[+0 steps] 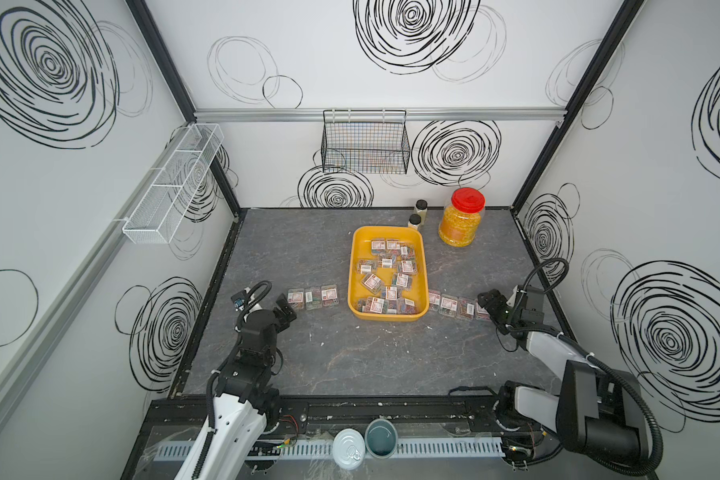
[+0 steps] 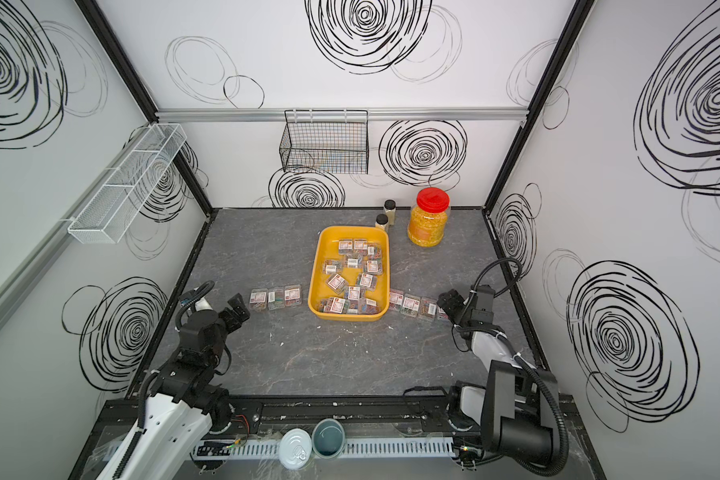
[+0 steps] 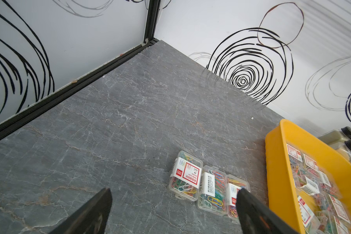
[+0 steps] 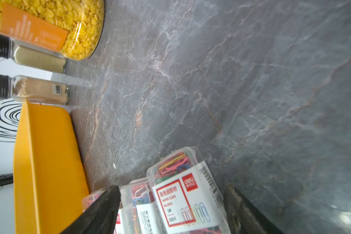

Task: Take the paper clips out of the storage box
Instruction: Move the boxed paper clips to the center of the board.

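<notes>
Centrally on the grey surface (image 1: 350, 361) sits the yellow tray (image 1: 351, 270), with many cases (image 1: 385, 276) jumbled inside. Three more cases form a left row (image 1: 313, 297) just beside it, and four form a right row (image 1: 454, 306) on its other side. The left fingers (image 3: 101, 202) are spread wide and empty, near the left row's outer end. The right fingers (image 4: 105, 204) are also apart, straddling the end case (image 4: 182, 194) without clamping it.

Left pincer (image 1: 287, 306) hangs low and gapes wide; right pincer (image 1: 486, 302), also low, seems parted too.
</notes>
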Motion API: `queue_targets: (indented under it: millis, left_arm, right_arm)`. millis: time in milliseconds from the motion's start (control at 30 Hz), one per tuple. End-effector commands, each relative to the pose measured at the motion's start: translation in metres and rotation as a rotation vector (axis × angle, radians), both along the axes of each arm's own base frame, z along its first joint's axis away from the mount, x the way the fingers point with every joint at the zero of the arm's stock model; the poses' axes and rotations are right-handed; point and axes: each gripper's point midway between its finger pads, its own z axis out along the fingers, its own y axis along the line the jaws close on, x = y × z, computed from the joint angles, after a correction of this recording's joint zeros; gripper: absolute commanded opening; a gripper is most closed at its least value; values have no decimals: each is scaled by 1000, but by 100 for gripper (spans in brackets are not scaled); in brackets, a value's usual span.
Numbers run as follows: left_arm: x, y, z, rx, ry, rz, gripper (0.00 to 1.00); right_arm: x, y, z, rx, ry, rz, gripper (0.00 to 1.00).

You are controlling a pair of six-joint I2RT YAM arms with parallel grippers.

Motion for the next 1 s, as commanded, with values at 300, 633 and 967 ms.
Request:
queue_targets:
  millis: [300,633,967]
  left_arm:
    - [-1,2,-3,-1,1,15,99]
    - [0,-1,-1,-4,-6,-1,99]
    - [16,-37,11,11,-19,-175,99]
  right_arm:
    - [4,-1,40,-124,-103,-19,82]
    - [5,44,117,-207,-393,71,84]
    - [14,135,203,-181,-754,211,88]
